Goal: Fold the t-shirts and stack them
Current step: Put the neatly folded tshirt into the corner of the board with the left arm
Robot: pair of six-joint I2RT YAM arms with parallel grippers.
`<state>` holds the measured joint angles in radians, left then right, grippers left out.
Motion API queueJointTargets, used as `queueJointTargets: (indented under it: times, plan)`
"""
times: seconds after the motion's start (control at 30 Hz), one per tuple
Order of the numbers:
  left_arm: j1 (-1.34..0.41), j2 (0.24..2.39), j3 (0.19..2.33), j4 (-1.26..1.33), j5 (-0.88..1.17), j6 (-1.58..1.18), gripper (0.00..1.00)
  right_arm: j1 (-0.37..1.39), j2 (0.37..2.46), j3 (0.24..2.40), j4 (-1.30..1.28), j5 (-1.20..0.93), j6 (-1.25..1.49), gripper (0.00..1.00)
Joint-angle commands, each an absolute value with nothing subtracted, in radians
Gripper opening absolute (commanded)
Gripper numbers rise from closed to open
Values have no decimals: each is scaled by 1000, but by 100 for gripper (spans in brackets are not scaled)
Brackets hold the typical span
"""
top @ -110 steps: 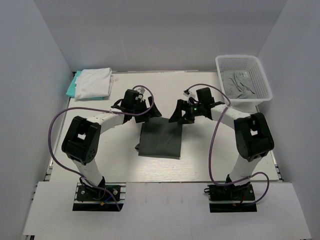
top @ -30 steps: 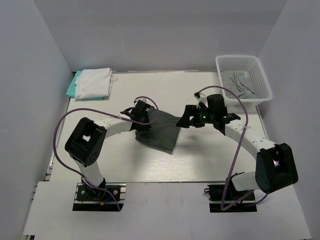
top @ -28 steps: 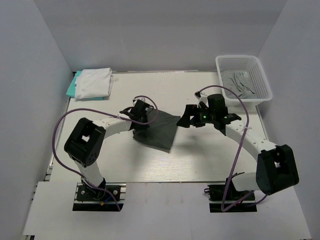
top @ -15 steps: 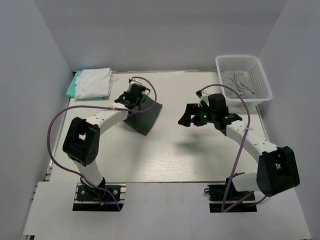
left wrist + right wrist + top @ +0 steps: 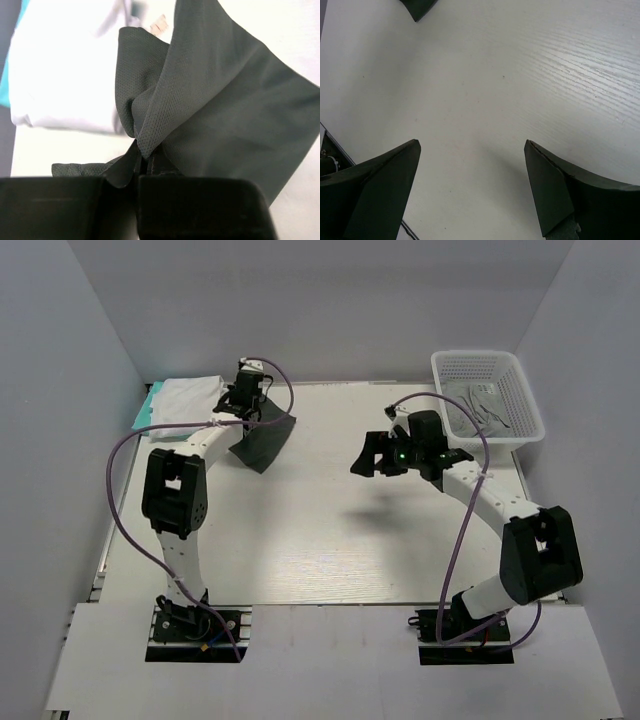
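My left gripper [image 5: 250, 412] is shut on a bunched edge of the dark charcoal-grey t-shirt [image 5: 263, 438], which hangs folded from it at the back left. In the left wrist view the cloth [image 5: 225, 100] fans out from the gripper [image 5: 137, 167], next to the folded white t-shirt [image 5: 65, 75]. The white t-shirt [image 5: 186, 403] lies on a teal one [image 5: 145, 412]. My right gripper [image 5: 366, 458] hovers open over the bare table, its fingers [image 5: 380, 185] wide apart with nothing between them. A corner of the dark shirt [image 5: 417, 7] shows at the top of the right wrist view.
A white lattice basket [image 5: 520, 390] stands at the back right with a lighter grey t-shirt [image 5: 478, 405] crumpled inside. Grey walls enclose the table on three sides. Purple cables loop off both arms.
My left gripper has carried the dark shirt from the table's middle up and to the back left, beside the white stack. The right gripper stays open and has risen slightly.
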<state>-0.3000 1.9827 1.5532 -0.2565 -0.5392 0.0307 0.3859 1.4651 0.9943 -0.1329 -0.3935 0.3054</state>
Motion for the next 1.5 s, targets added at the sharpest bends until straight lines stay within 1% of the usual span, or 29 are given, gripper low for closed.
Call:
queueJointTargets:
  times: [0.0,0.2,0.33,0.43,0.57,0.73,1.03,1.47]
  plan:
    - [-247,2000,1661,-225,-477,92,0,382,1494,1065,-123,-413,290,90]
    - [-199,2043,1770,-225,-417,147,0,382,1552,1108,-107,-443,302,90]
    - [-155,2071,1860,-287,-373,147,0,383,1585,1129,-112,-459,310,90]
    - [-135,2080,1879,-296,-364,147,0,385,1611,1149,-112,-468,311,90]
    - [-115,2068,1914,-296,-302,137,0,382,1641,1178,-124,-479,321,90]
    - [-87,2091,2005,-351,-293,138,0,383,1649,1192,-124,-480,328,90]
    - [-22,2094,2034,-393,-210,129,0,385,1677,1212,-118,-488,347,90]
    - [110,2201,2080,-382,-213,69,0,385,1736,1284,-140,-479,353,90]
